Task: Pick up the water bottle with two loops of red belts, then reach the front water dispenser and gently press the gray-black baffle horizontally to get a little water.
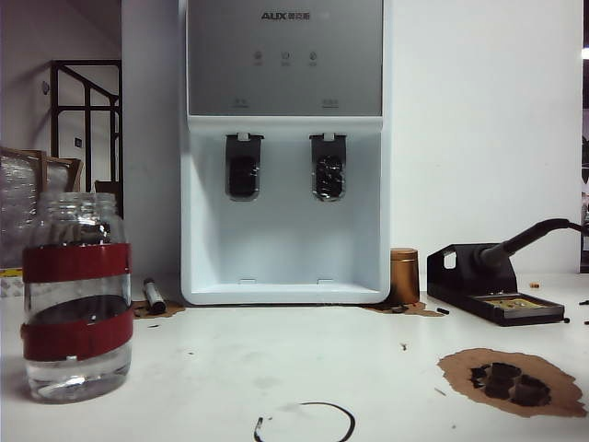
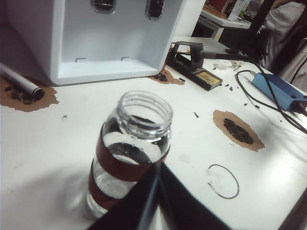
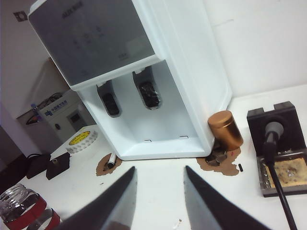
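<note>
Bottle (image 1: 75, 295) upright on worktop (image 1: 304, 359), left claw (image 2: 157, 191) pressed together just beside it, right claw (image 3: 158, 191) spread — empty, facing dispenser (image 3: 139, 76), baffle (image 1: 243, 166) untouched

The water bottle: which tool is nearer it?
Left. The left tool sits right beside the water bottle; the right tool is apart from it, facing the water dispenser.

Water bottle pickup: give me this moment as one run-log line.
water bottle: upright on table, ungrasped | left pincer: shut, beside bottle | right pincer: open, empty, facing water dispenser | gray-black baffle: untouched
</note>
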`<move>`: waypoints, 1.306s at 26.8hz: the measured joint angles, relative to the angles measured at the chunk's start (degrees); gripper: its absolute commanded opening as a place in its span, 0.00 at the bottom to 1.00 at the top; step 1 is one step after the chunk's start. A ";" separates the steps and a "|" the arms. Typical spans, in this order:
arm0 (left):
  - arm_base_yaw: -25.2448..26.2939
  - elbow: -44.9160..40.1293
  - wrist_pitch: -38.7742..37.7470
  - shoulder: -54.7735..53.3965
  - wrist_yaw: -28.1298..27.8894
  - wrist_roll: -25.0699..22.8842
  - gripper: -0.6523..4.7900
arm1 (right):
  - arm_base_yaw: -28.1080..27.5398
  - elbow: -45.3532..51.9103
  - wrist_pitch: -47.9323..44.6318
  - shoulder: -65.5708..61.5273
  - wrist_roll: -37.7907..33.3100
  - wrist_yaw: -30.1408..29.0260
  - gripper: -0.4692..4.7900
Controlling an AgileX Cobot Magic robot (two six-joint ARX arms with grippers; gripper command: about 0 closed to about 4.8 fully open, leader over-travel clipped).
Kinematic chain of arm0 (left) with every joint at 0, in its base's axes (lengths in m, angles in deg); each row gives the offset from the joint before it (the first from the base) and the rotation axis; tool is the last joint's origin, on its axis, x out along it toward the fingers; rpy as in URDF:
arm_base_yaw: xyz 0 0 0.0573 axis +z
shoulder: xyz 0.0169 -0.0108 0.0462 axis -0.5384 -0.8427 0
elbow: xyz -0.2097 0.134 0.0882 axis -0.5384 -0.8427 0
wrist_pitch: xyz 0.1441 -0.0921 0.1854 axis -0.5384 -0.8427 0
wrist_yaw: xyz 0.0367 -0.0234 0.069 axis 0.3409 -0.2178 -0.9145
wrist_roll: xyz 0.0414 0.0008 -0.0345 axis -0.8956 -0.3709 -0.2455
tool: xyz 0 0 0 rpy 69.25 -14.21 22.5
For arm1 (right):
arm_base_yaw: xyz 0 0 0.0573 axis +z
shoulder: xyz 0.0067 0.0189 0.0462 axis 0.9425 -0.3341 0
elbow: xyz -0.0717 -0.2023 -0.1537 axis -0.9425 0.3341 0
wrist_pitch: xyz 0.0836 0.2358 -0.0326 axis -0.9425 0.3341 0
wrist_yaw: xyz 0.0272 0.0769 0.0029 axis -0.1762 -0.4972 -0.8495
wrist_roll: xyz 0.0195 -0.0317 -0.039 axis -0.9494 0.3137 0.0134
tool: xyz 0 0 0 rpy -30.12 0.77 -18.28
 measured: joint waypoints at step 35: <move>-0.07 2.69 -2.16 -0.02 -3.23 -0.02 0.11 | 31.08 -21.05 -6.36 -52.06 18.73 4.83 0.70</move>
